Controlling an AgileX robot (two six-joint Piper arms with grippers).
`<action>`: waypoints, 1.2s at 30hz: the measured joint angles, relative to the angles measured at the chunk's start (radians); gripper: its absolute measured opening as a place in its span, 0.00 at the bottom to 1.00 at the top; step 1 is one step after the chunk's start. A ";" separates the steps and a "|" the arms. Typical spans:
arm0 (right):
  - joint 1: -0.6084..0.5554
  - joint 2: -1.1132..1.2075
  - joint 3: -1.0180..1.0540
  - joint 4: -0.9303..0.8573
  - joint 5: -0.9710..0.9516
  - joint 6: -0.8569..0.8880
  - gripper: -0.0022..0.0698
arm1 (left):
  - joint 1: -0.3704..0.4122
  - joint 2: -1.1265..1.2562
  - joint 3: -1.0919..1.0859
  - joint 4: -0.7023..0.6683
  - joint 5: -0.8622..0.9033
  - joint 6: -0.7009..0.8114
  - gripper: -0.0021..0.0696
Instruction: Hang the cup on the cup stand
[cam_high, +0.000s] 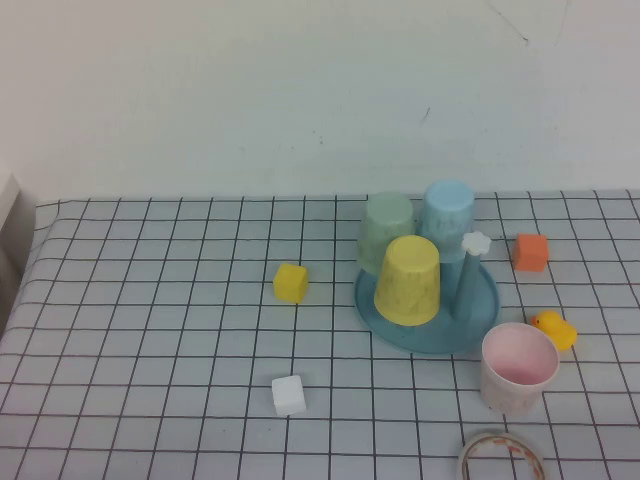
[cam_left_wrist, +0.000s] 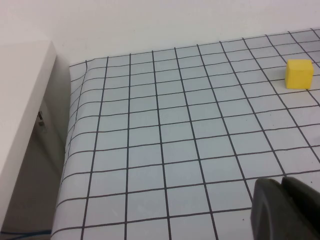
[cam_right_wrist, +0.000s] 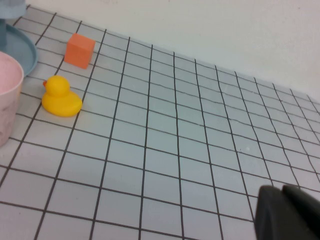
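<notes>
A: What does the cup (cam_high: 518, 366) look like?

B: It is pale pink with tiny specks. It has no handle and gets wider at the top. It stands open side up at the lower right of the high view, just beside the stand (cam_high: 427, 312), not on it.

A: And the stand?

B: It is a round blue tray with blue pegs. One peg has a small white flower tip (cam_high: 476, 241). A yellow cup (cam_high: 408, 280), a green cup (cam_high: 387, 232) and a light blue cup (cam_high: 447, 217) sit upside down on it.

A: What is hard to see?

B: A tape ring (cam_high: 502, 456) is cut off at the bottom edge. In the right wrist view only a slice of the cup shows, at the left edge. The arms do not show in the high view.

A: What about the fingers?

B: The left gripper (cam_left_wrist: 283, 210) is at the lower right of its wrist view, over bare table. Its dark fingers are pressed together and hold nothing. The right gripper (cam_right_wrist: 285, 212) is at the lower right of its view too, well apart from the duck (cam_right_wrist: 60, 97). Its fingers are pressed together and hold nothing.
</notes>
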 joint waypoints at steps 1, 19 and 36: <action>0.000 0.000 0.000 0.000 0.000 0.000 0.03 | 0.000 0.000 0.000 0.000 0.000 0.000 0.03; 0.000 0.000 0.000 -0.003 -0.002 0.002 0.03 | 0.000 0.000 0.000 0.000 0.000 0.008 0.03; 0.000 0.000 0.000 -0.003 -0.004 0.002 0.03 | 0.000 0.000 0.000 0.000 0.000 0.014 0.03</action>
